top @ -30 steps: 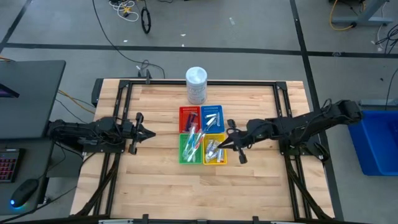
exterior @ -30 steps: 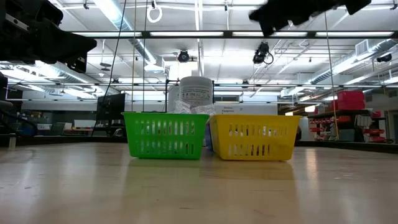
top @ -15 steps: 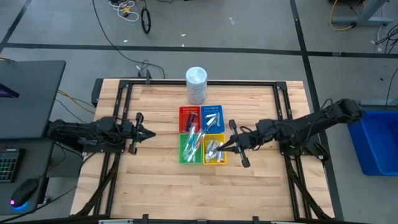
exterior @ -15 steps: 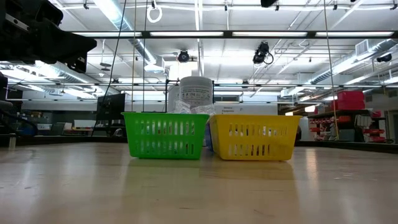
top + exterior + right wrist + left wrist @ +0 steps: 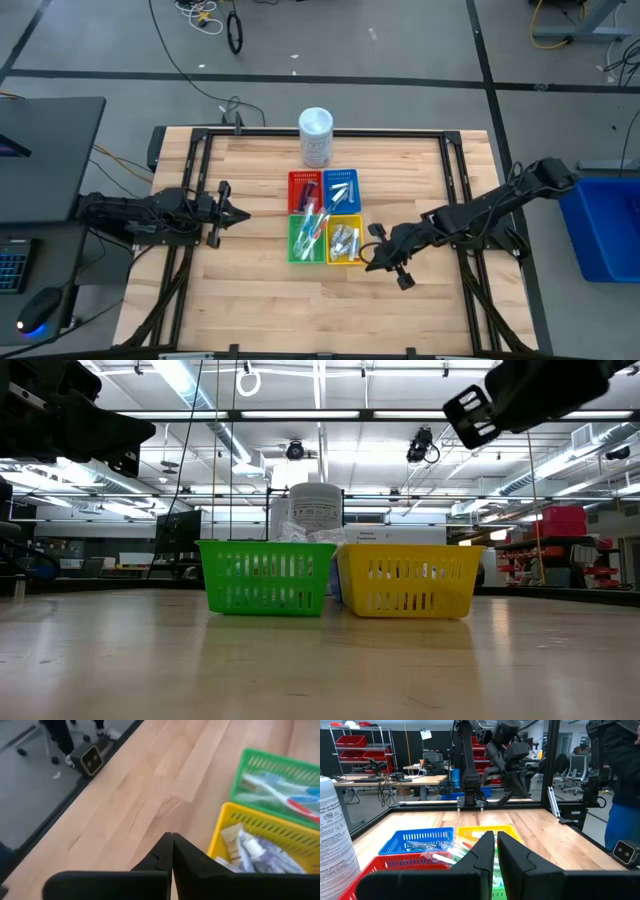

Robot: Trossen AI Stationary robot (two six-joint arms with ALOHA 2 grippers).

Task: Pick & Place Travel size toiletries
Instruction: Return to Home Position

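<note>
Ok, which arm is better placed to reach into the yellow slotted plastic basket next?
Probably right. The right gripper hovers just beside the yellow slotted plastic basket, fingers shut and empty. The left gripper waits farther off, beyond the green slotted plastic basket.

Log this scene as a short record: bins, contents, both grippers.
bins: red bin, blue bin, green bin, yellow bin, packed in a square
in yellow bin: small tubes
in green bin: toothbrushes
left gripper: shut, left of the bins
right gripper: shut, empty, over bare table beside yellow bin
white tub: upright, beyond the red bin
</note>
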